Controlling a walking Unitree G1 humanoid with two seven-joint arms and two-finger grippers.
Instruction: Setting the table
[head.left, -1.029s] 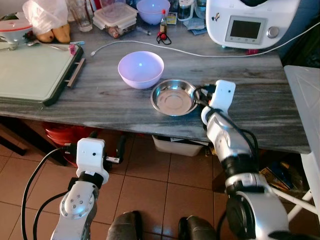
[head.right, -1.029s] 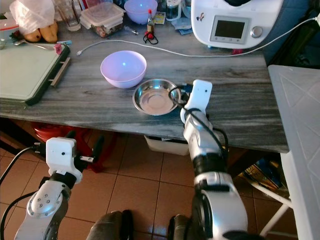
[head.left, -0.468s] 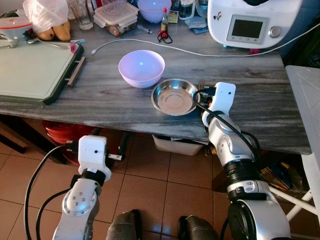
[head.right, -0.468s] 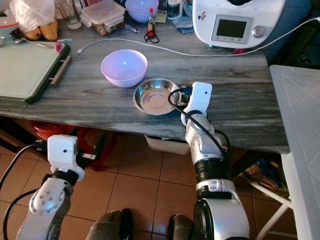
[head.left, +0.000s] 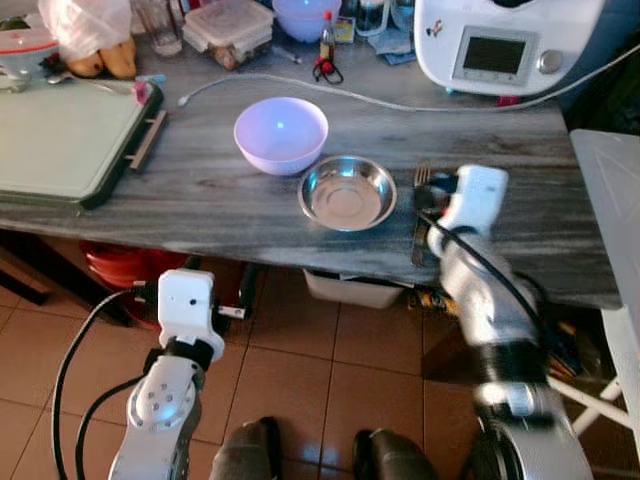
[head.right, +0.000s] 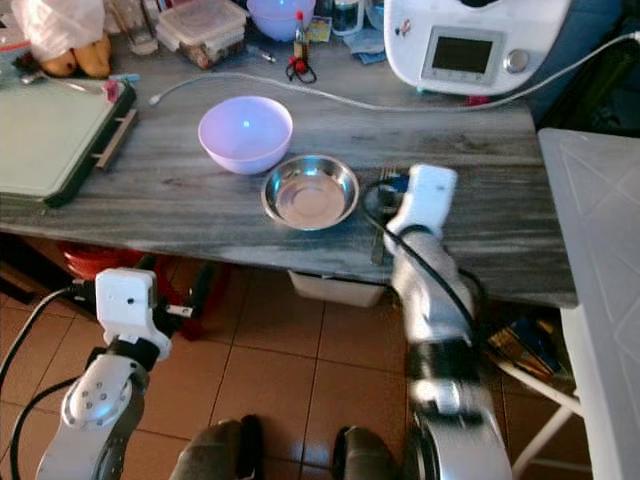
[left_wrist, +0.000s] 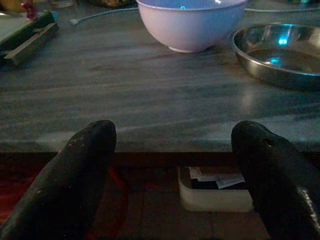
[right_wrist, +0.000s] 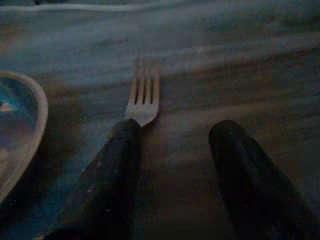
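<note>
Fork (right_wrist: 143, 95) lying on the bench (head.left: 200, 190) beside the steel dish (head.left: 347, 192), right pincer (right_wrist: 175, 150) spread over its handle; a careless pull-back could drag it off the edge.

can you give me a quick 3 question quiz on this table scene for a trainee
1. True or false: the fork lies inside the steel bowl.
2. Which claw is up at the table beside the fork? A) left claw B) right claw
3. Fill in: the purple bowl stands on the steel bowl's ____ side, seen from the robot.

Key
1. False. The fork lies flat on the table, on the steel bowl's right.
2. B. The right claw is open over the fork's handle end; the left claw is open too, low before the table edge.
3. Left, and a little farther back.
</note>
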